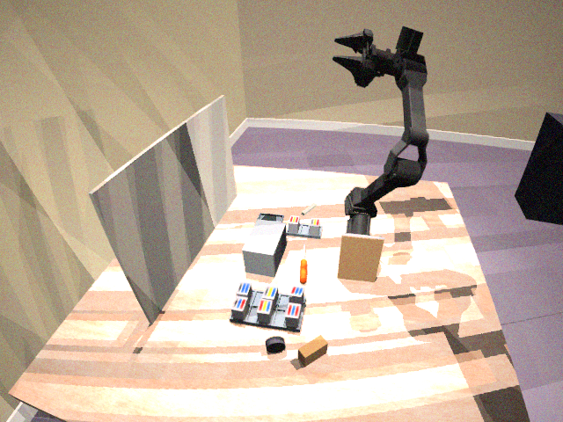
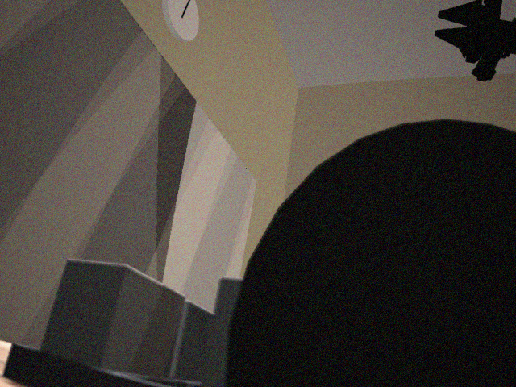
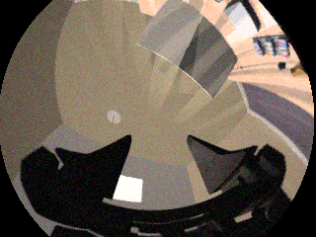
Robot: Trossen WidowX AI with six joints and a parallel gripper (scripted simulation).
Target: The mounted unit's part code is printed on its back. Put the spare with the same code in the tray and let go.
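Observation:
Several light grey blocks, among them a front-left block (image 1: 239, 308) and a front-right block (image 1: 293, 315), stand on the large dark rack (image 1: 252, 318) with red, blue or yellow stripes on top. Two similar striped blocks (image 1: 294, 224) (image 1: 314, 226) stand on a small grey rack (image 1: 304, 230). A dark grey tray-like piece (image 1: 271, 216) lies partly hidden behind a grey box (image 1: 261, 258). Which unit is the mounted one I cannot tell; no printed code is readable. My gripper (image 1: 334, 49) (image 2: 436, 23) (image 3: 160, 138) is open and empty, high above the table, far from the blocks.
A tall grey panel (image 1: 158, 213) stands at the left. A tan upright board (image 1: 360, 257) stands before the arm's base. An orange screwdriver (image 1: 303, 271), a white stick (image 1: 309, 209), a black disc (image 1: 274, 344) and a brown block (image 1: 312, 350) lie on the table.

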